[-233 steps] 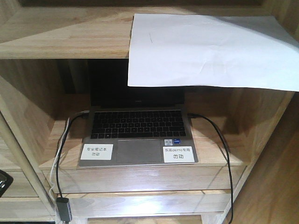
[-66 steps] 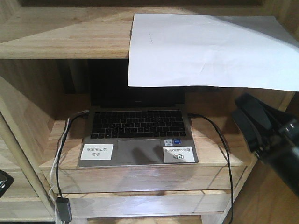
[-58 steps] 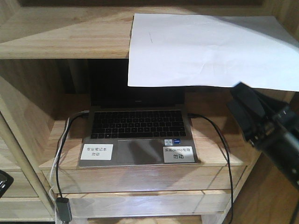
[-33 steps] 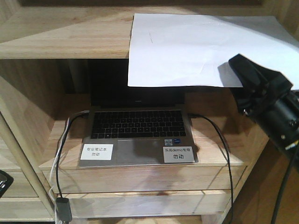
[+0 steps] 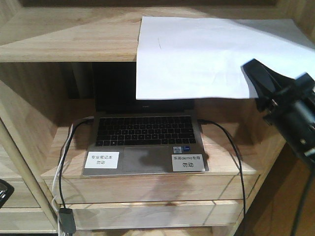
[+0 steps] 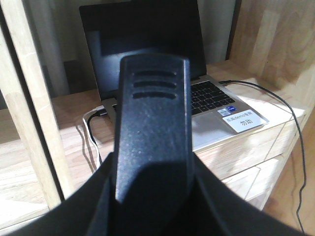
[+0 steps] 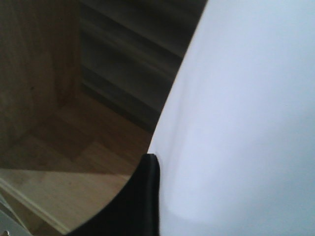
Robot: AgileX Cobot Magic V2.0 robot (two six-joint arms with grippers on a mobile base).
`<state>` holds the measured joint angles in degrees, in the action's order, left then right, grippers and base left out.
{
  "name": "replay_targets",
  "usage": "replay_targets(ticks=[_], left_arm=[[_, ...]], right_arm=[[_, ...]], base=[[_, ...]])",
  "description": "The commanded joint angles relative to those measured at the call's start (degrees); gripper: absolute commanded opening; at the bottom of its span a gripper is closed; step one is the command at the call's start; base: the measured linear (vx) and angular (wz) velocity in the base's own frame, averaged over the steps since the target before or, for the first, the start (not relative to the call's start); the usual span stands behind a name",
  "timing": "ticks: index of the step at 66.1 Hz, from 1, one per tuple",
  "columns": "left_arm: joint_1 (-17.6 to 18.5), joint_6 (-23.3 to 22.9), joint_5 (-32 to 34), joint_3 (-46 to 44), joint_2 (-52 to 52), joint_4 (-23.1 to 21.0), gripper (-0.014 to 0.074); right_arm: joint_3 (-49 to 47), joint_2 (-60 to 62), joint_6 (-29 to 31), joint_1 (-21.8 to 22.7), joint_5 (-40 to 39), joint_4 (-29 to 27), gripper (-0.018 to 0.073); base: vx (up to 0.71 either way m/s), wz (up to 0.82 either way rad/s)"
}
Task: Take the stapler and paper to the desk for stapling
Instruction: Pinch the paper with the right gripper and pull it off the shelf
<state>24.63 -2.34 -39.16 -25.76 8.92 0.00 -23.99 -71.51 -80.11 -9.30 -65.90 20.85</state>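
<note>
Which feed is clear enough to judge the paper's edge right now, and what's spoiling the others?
Front-facing view: sharp, the paper bright but crisp-edged beside the right end effector. Right wrist view: blurred, paper washed out white. Left wrist view: the left end effector blocks the centre; the paper is out of view.

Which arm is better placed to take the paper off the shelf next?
Right. The right gripper is at the overhanging corner of the paper; the left gripper sits lower, facing the laptop, away from the sheet.
</note>
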Motion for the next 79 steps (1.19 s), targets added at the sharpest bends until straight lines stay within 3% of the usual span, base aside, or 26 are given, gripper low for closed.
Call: replay_targets(ticks=[1, 24, 47, 79], left_arm=[[-0.03, -0.16, 6.79, -1.74, 0.58, 0.00, -0.0007], [-0.03, -0.16, 6.79, -1.74, 0.58, 0.00, -0.0007], [-0.03, -0.16, 6.79, -1.74, 0.58, 0.00, -0.0007], [-0.03, -0.16, 6.79, -1.74, 0.58, 0.00, -0.0007]], right_arm=[[1.76, 4.83, 1.13, -0.13, -11.06, -0.56, -0.0008], [14.09, 24.20, 6.66, -0.13, -6.89, -1.00, -0.0005], [24.13, 40.78, 4.72, -0.13, 1.58, -0.86, -0.0005], [25.66, 42.75, 3.76, -0.13, 6.34, -2.71, -0.0005]], base=[[0.00, 0.00], [0.00, 0.00], [0.00, 0.00], [0.00, 0.00]])
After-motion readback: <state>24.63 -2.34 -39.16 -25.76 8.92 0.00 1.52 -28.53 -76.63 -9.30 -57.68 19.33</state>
